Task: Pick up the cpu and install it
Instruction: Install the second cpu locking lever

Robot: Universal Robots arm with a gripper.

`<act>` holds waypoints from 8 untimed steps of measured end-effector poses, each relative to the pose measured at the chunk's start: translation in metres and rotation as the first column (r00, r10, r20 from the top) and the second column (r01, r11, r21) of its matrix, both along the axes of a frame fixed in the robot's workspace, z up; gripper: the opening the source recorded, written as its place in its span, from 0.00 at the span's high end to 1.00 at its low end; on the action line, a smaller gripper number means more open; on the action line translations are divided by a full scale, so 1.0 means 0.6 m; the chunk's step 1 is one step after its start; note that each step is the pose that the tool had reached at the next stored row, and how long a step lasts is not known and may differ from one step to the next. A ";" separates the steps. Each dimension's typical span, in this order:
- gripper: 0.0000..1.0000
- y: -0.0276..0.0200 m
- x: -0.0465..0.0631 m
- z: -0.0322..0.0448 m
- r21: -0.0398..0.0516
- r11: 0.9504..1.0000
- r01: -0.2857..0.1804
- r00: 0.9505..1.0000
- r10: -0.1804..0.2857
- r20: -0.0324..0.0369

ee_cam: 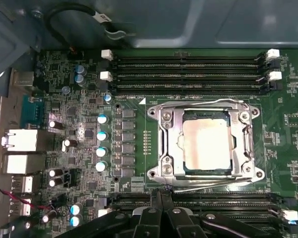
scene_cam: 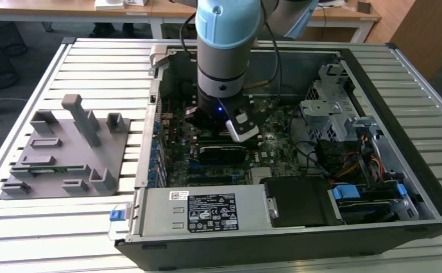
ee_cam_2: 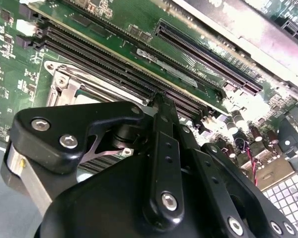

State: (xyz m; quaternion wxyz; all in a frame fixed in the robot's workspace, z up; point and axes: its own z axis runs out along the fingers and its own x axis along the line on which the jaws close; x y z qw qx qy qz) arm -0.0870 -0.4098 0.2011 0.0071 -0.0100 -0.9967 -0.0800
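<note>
First wrist view shows the cpu (ee_cam: pixel 207 144) lying flat inside the metal-framed socket (ee_cam: pixel 165 144) on the motherboard (ee_cam: pixel 64 99), its pale silvery top level and its edges tucked within the frame, so it looks already seated rather than carried; by its look it is a light, stiff little plate, slick on top and, I judge, fragile underneath, so any hold belongs on two opposite edges of the rim and never on the flat face; pressing or sliding it would be risky. The gripper (ee_cam: pixel 161 194) sits just beside the near edge of the socket with its black fingers (ee_cam: pixel 165 210) drawn together and nothing between them; the second wrist view shows the same closed linkage (ee_cam_2: pixel 161 148) low over the board next to the socket frame (ee_cam_2: pixel 64 84). Four long memory slots (ee_cam: pixel 188 64) run along the far side of the socket, more slots lie on the gripper's side, and rows of capacitors (ee_cam: pixel 102 144) stand nearby, leaving little room to move sideways. Exterior view has the arm (scene_cam: pixel 221 51) reaching down into the open computer case (scene_cam: pixel 403 170), which rests on a slatted metal table (scene_cam: pixel 92 62); a grey plastic tray (scene_cam: pixel 62 159) sits at the exterior view's left, well apart from the case; desks stand beyond.
</note>
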 end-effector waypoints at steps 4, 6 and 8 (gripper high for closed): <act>0.89 0.0001 -0.001 -0.005 0.022 1.000 0.000 1.000 0.000 0.000; 0.89 0.0001 -0.001 -0.006 0.030 1.000 0.000 1.000 0.000 0.000; 0.89 0.0001 -0.002 -0.008 0.038 0.999 0.000 1.000 0.000 0.000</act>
